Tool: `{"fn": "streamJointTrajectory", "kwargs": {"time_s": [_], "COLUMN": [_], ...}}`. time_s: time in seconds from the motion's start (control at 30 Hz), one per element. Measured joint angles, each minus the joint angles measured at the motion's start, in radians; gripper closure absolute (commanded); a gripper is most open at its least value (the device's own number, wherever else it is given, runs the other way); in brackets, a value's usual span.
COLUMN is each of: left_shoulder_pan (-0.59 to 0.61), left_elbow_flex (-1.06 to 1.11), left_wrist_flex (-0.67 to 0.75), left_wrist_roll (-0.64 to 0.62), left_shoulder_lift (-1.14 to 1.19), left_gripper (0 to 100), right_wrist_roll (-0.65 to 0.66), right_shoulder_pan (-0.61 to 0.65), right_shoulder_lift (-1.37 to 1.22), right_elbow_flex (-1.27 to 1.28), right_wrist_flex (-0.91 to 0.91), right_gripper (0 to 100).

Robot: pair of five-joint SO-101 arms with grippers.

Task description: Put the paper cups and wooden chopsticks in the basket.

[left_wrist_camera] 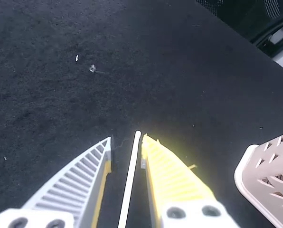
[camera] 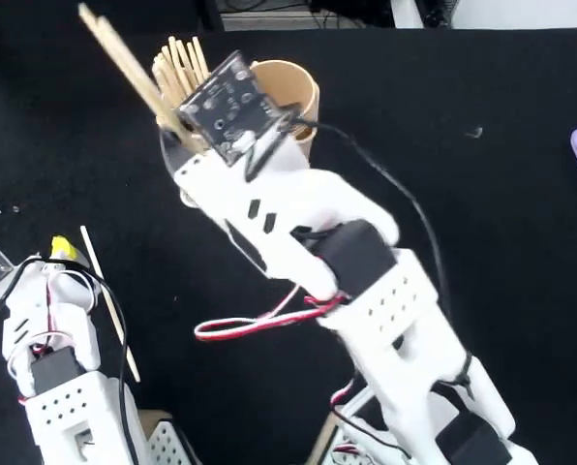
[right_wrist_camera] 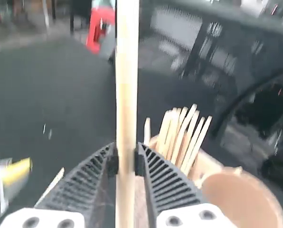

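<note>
We see the right gripper [right_wrist_camera: 126, 147] with its black jaws clamped on a raised chopstick [right_wrist_camera: 127, 71]. It is pinched low down, so most of its length stands clear above the jaws. In the high view it slants up and away over the tabletop [camera: 482, 87]. Whether it is 1 stick or a joined pair, we cannot tell.

Just beyond the jaws a bundle of chopsticks [right_wrist_camera: 182, 135] stands on end in the basket. An empty cup [right_wrist_camera: 241, 199] sits right beside the bundle.

The left gripper [left_wrist_camera: 126, 138] hangs low over the tabletop, its jaws narrow and straddling a lying chopstick [left_wrist_camera: 131, 180]. A gap shows on 1 side, so the stick is framed, not clamped. The jaws run along its length, which we read as lining up to squeeze it across its width.

The basket [left_wrist_camera: 267, 180] shows a pale perforated wall near this gripper. Its inside is hidden in the left wrist view. By our reckoning the cup and the bundle of sticks are already in it.
</note>
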State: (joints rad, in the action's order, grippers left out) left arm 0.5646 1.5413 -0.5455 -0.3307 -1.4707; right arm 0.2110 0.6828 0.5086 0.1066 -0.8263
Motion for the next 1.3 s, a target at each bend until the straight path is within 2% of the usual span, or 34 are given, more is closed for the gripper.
{"fn": "streamJointTrajectory", "kwargs": {"time_s": [0.27,0.5,0.93,1.3], "left_shoulder_pan": [0.0,0.0,0.0,0.0], "left_elbow_flex": [0.0,0.0,0.0,0.0], "left_wrist_flex": [0.0,0.0,0.0,0.0], "left_wrist_roll": [0.0,0.0,0.0,0.0], "left_shoulder_lift": [0.0,0.0,0.0,0.0], "left_gripper": [88,88,88,88], "right_wrist_roll": [-0.083,-0.086,-0.086,-0.086], "right_shoulder_pan": [0.0,0.0,-0.049,-0.094], "right_shoulder_lift": [-0.037,-0.144,-0.417,-0.508], "right_elbow_flex": [-0.008,-0.048,-0.313,-0.279], "right_wrist_flex": [0.25,0.273,0.276,0.457], "right_gripper": [98.8,98.8,98.8,98.8]}}
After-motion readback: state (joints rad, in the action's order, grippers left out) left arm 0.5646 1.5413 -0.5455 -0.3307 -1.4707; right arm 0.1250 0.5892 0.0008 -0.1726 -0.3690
